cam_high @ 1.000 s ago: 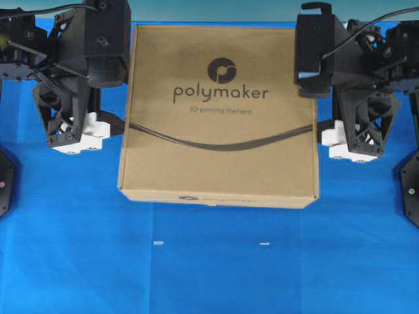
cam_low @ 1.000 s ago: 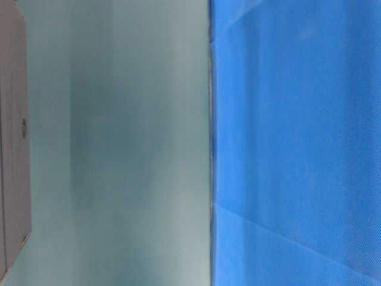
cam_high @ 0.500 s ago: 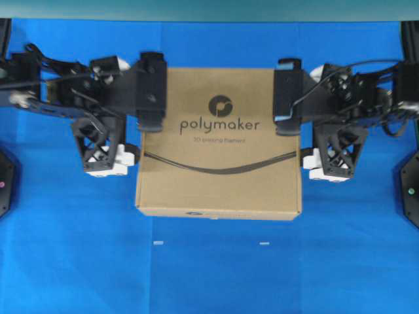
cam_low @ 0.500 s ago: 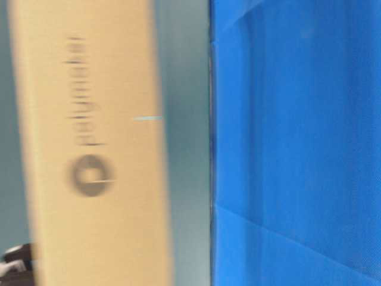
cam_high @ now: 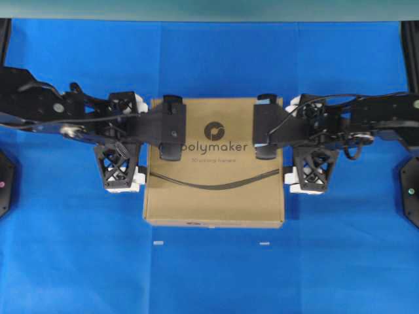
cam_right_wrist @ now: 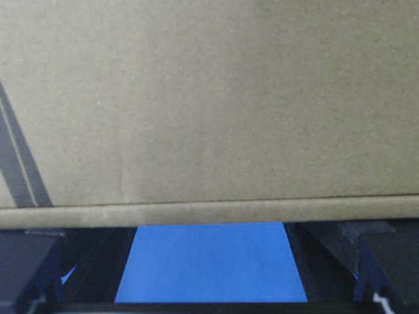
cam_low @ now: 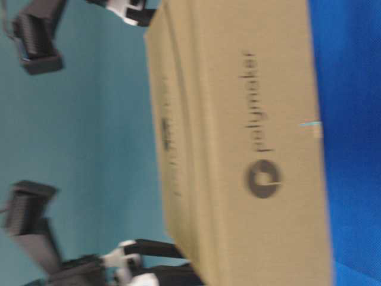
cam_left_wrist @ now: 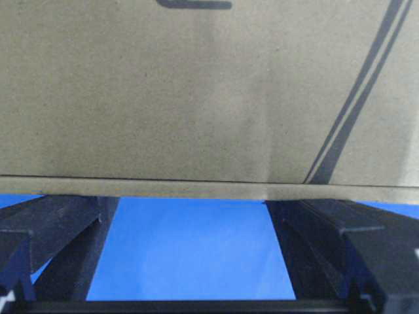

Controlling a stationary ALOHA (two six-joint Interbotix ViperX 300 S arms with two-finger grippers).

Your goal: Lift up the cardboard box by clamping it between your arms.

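Observation:
The cardboard box (cam_high: 216, 190), brown with the "polymaker" logo, lies flat between my two arms. My left gripper (cam_high: 144, 176) stands open with its fingertips against the box's left side. My right gripper (cam_high: 286, 178) stands open against the right side. In the left wrist view the box (cam_left_wrist: 196, 98) fills the top, and the left gripper (cam_left_wrist: 191, 200) has only blue cloth between its fingers (cam_left_wrist: 59, 226). The right wrist view shows the same: box (cam_right_wrist: 209, 98) above, right gripper (cam_right_wrist: 209, 227) open. The table-level view shows the blurred box (cam_low: 238, 149) close to the cloth.
A blue cloth (cam_high: 209, 281) covers the table. Two small white marks (cam_high: 158, 243) (cam_high: 264, 243) lie in front of the box. Black bases sit at the left edge (cam_high: 3, 183) and the right edge (cam_high: 411, 196). A teal wall (cam_low: 89, 149) stands behind.
The box and both arms have come down from high near the overhead camera toward the table. The box has entered the table-level view. Both grippers stay open against its sides.

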